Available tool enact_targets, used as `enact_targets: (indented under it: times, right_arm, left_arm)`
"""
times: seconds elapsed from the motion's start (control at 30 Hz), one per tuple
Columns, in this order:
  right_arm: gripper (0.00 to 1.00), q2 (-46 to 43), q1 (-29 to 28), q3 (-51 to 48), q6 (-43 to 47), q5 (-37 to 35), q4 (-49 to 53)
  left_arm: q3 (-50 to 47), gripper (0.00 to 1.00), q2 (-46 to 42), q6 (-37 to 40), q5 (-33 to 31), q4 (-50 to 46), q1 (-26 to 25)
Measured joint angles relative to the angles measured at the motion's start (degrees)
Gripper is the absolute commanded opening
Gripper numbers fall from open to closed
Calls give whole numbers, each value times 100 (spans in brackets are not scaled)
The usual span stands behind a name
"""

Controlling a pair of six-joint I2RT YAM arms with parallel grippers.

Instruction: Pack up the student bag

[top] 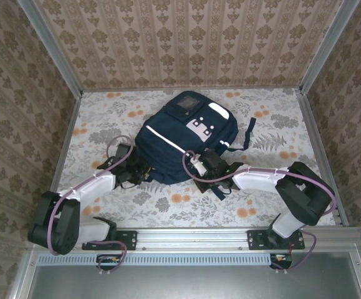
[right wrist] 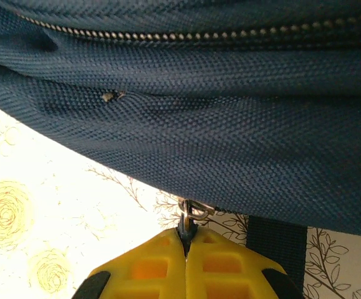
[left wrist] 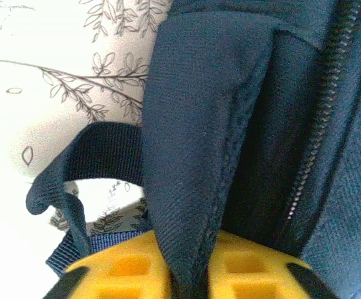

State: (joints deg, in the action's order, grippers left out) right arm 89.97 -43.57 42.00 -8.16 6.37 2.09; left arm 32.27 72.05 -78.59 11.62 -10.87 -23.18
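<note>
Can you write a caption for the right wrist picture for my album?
Yellow right gripper pinches the zipper pull of the navy student bag on a flowery table.

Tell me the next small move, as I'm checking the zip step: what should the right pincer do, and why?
Probably slide the right pincer along the zip, a little. It is shut on the metal pull, the teeth on the bag look closed, and the left pincer has a fabric fold between its fingers, which may brace the bag.
</note>
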Motion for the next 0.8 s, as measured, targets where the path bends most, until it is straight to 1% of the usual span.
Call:
enact_targets:
  times: [0.03,0.07,0.1,0.13,0.17,0.27,0.4,0.53,0.63,0.7,0.8]
  right_arm:
    - [0,-50,31,-44,-24,2,-39]
    - [0,-114,59,-87,-59,2,-63]
    - [0,-210,92,-149,-94,2,-76]
    - [0,-308,118,-208,-111,2,-87]
    - [0,-393,142,-262,-131,2,-109]
    - [0,-623,210,-420,-219,2,-188]
    - [0,-841,350,-645,-343,-2,-232]
    - [0,-1043,485,-815,-417,-26,-214]
    - [0,-1165,562,-855,-428,-46,-214]
    - [0,-1209,612,-883,-448,-55,-214]
    - [0,-1259,713,-953,-483,-72,-221]
  left_arm:
    - [79,56,-2,201,17,-109,24]
    - [127,64,-7,385,39,-186,52]
    - [168,69,-37,560,79,-282,105]
    - [177,75,-96,732,107,-356,149]
    - [179,79,-173,918,122,-437,192]
    - [271,85,-490,1405,114,-820,328]
    - [616,85,-780,1867,61,-1222,660]
    - [691,84,-684,2065,109,-1325,1172]
    - [697,80,-249,2162,186,-1316,1362]
    - [752,76,168,2197,317,-1298,1349]
    - [868,66,894,2212,667,-1082,1250]
